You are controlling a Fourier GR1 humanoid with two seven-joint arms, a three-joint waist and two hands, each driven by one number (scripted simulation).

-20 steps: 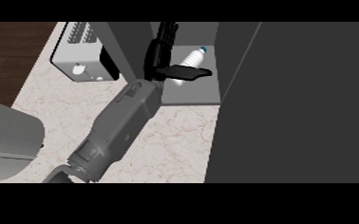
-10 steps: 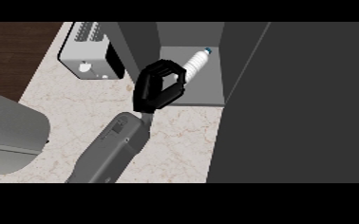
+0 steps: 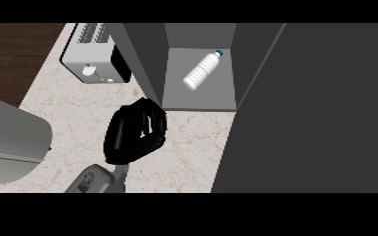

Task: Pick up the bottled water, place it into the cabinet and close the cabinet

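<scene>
Here the bottled water (image 3: 203, 72) lies on its side on the pale floor of the cabinet (image 3: 199, 102), slanted, with its blue cap pointing toward the back right corner and its base toward the front left. The left hand (image 3: 135, 133) holds nothing: it hovers over the marble counter (image 3: 188, 145) just outside the cabinet's front left corner, below and to the left of the bottle and apart from it. Its fingers (image 3: 150, 111) are relaxed and point toward the opening. The cabinet stands open at the front. A white toaster (image 3: 90, 60) sits on the counter just beside the cabinet's left wall, beyond the hand.
</scene>
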